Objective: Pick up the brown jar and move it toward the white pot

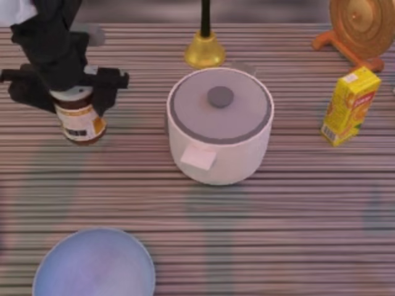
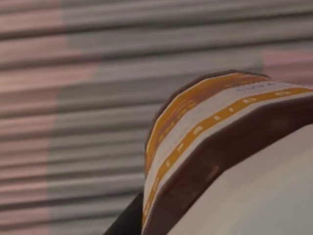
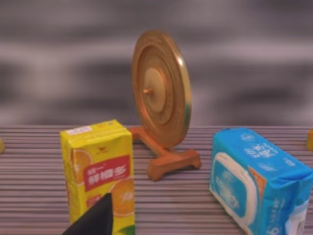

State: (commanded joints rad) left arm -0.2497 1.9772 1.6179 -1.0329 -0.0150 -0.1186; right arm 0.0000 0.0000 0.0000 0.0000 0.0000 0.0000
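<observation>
Brown jar (image 1: pixel 80 120): small cylinder, dark brown contents, white lid, white-and-orange label with barcode, at the table's left | left gripper (image 1: pixel 69 92): over the jar, fingers clamped on its lid end | white pot (image 1: pixel 220 125): large, grey-lidded, centre, well apart from the jar | right arm: out of the top view.

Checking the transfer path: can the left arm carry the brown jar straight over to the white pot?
Probably yes. The left gripper is closed around the brown jar, and only bare table lies between it and the white pot.
</observation>
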